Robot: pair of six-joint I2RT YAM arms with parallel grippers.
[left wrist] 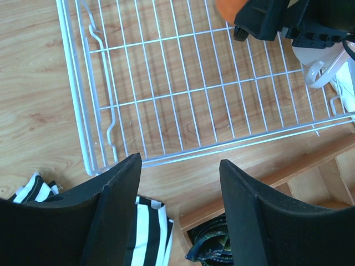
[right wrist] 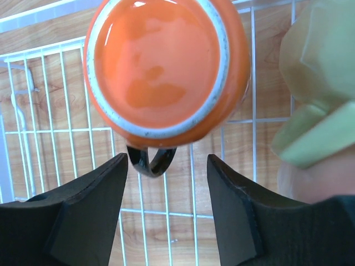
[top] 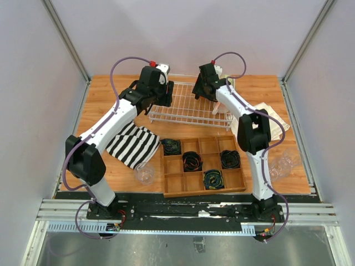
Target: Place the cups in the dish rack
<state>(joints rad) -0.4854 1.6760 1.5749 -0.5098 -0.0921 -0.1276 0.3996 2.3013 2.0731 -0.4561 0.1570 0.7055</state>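
Observation:
An orange mug [right wrist: 166, 66] stands upside down in the white wire dish rack [top: 188, 122], its dark handle [right wrist: 151, 160] pointing at my right gripper [right wrist: 167, 166]. That gripper is open; the handle lies just beyond its fingertips, untouched. A pale yellow-green mug [right wrist: 321, 72] sits in the rack to the orange one's right. A white-pink mug [left wrist: 327, 66] rests near the rack's right end. My left gripper [left wrist: 180, 166] is open and holds nothing, hovering over the table by the rack's near-left corner [left wrist: 77, 100]. Clear tumblers stand on the table at the front left [top: 144, 173] and far right [top: 283, 163].
A wooden compartment tray [top: 202, 166] with black cables lies in front of the rack. A black-and-white striped cloth [top: 133, 144] lies to its left, under my left arm. A pale cloth [top: 272, 113] lies right of the rack. Grey walls enclose the table.

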